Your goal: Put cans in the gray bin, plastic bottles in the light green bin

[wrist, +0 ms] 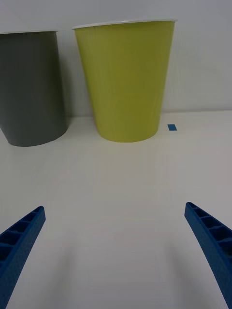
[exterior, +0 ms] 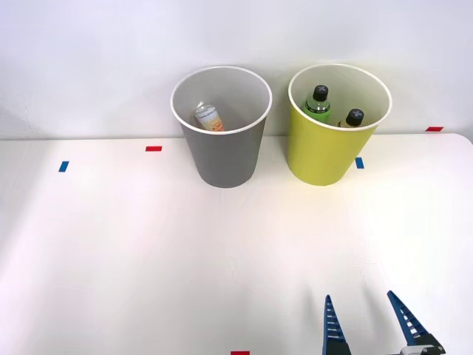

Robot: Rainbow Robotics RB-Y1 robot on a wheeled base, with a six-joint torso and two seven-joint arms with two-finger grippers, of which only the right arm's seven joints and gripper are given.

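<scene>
The orange and white can [exterior: 210, 117] lies inside the gray bin [exterior: 225, 159] at the back of the table. Beside it on the right stands the light green bin [exterior: 318, 155], holding two plastic bottles with black caps, a green one [exterior: 318, 103] and a yellowish one [exterior: 352, 118]. My right gripper [exterior: 360, 305] hovers open and holds nothing near the table's front edge, well short of the bins. In the right wrist view the gray bin [wrist: 30, 91] and the light green bin [wrist: 126, 82] stand ahead of the spread blue fingers [wrist: 21, 234], and the gripper [wrist: 115, 212] faces the green one.
Small tape marks dot the white table [exterior: 148, 251]: blue [exterior: 63, 166], red [exterior: 153, 149], blue [exterior: 359, 163] by the green bin, red [exterior: 434, 129] at the far right, red [exterior: 239, 353] at the front edge. A white wall rises behind the bins.
</scene>
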